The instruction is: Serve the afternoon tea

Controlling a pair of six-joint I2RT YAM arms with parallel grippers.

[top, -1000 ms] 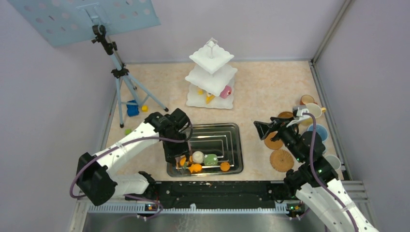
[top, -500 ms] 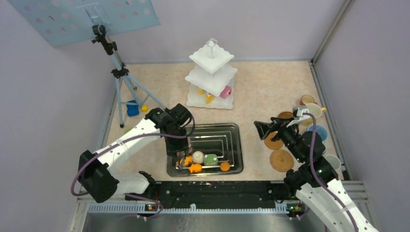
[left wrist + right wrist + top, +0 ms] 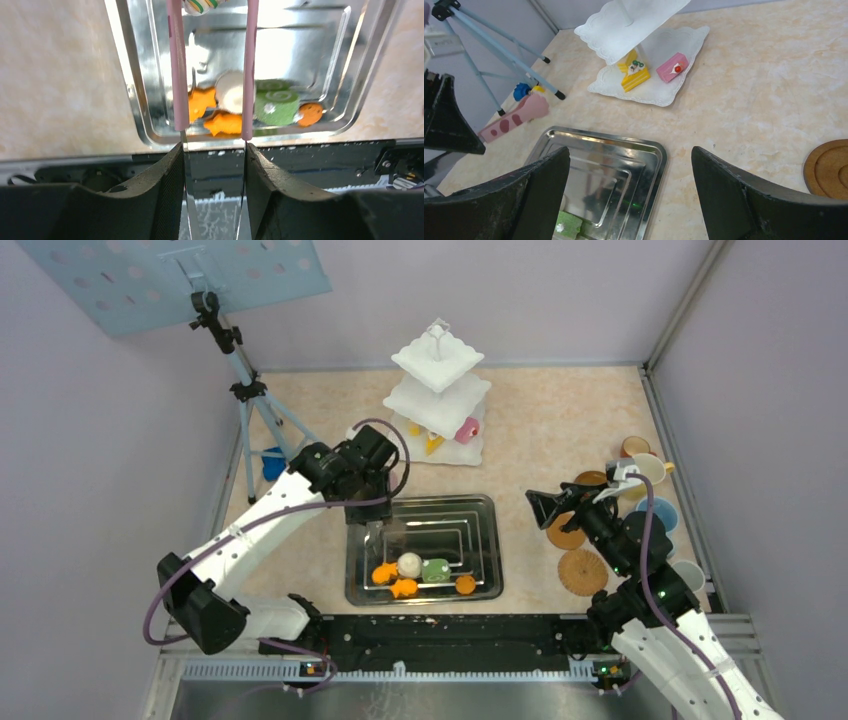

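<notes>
Top view: left gripper [image 3: 368,514] hangs above the steel tray [image 3: 472,528], well apart from the white stand [image 3: 437,390]. Left wrist: it clamps pink tongs [image 3: 176,75] that pinch a striped pastry [image 3: 200,5]; slackening could drop it. Right wrist: right gripper [image 3: 629,156] gapes empty.

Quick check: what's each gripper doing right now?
Left gripper: closed on the pink tongs, whose tips pinch a small striped pastry.
Right gripper: open, holding nothing.
</notes>
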